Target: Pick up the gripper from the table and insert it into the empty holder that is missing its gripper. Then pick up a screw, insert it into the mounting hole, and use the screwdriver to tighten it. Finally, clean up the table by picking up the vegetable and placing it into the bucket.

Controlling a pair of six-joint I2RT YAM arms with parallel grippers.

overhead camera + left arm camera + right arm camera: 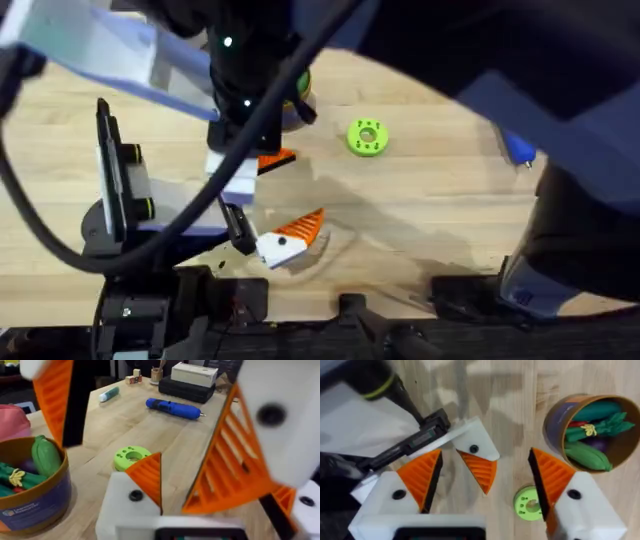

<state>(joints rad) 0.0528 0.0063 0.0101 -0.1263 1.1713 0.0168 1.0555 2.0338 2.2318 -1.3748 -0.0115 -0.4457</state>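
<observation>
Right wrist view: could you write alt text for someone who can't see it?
Looking down on a wooden table, an orange ribbed wedge on a white block sits centre. A purple-sided cup holding green toy vegetables stands nearby, beside a green disc.

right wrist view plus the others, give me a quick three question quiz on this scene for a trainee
1. True or false: the bucket already holds green toy vegetables.
2. The screwdriver lying on the table is: A red, B blue, C yellow.
3. Fill in: the green disc lies ___ the bucket, on the table.

Key: 1 true; 2 B; 3 outside.
</observation>
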